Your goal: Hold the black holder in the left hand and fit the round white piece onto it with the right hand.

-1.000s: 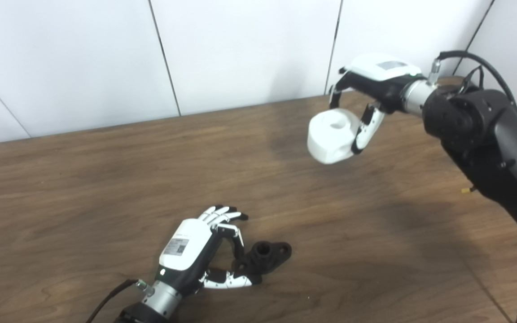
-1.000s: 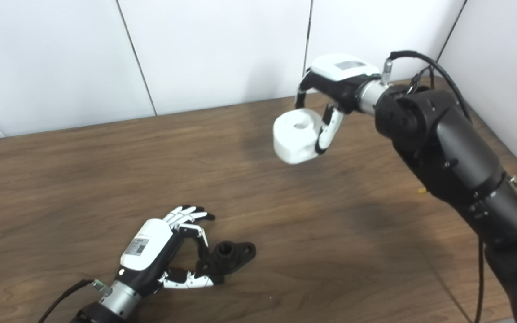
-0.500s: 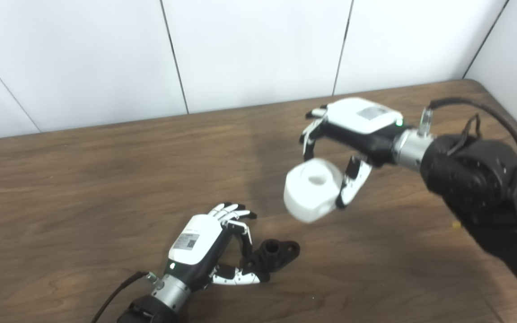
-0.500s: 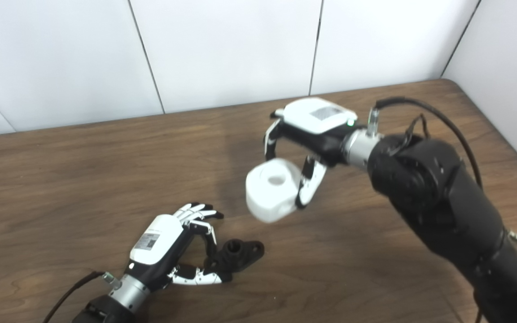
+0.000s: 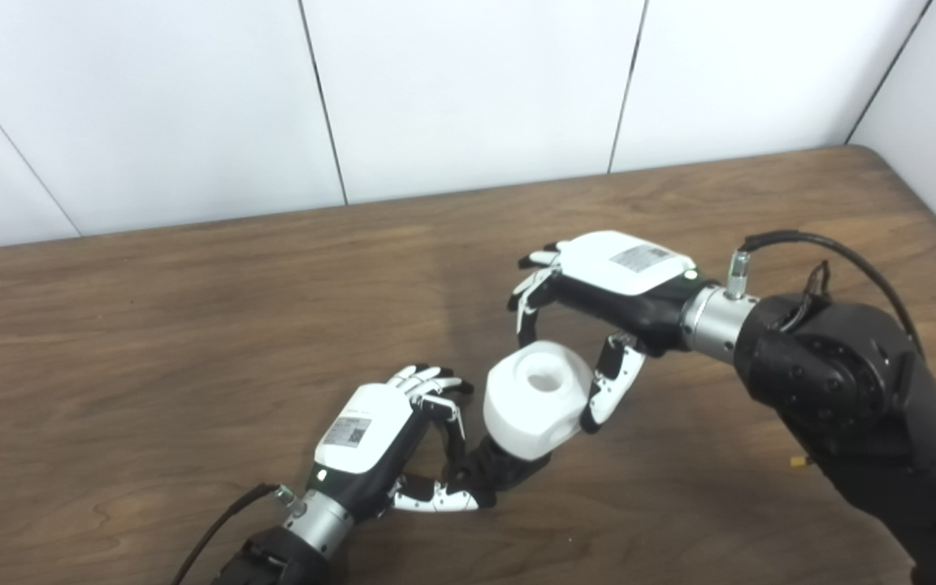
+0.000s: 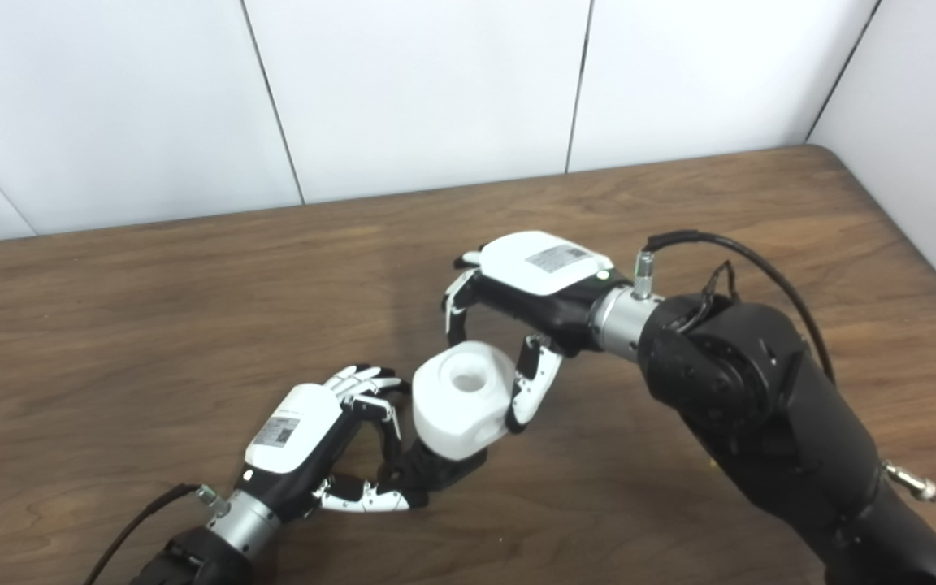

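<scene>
We see the round white piece (image 5: 535, 398) just above the black holder (image 5: 494, 473), covering most of it, so whether the two touch we cannot tell; its bored hole faces up and a little toward us, its short axis near upright, which we judge suits lowering it over the holder's post; our right hand (image 5: 598, 305) is clamped on it from above, fingers and thumb on opposite sides; our left hand (image 5: 391, 443) pinches the holder low against the table (image 5: 151, 325), steadying it.
</scene>
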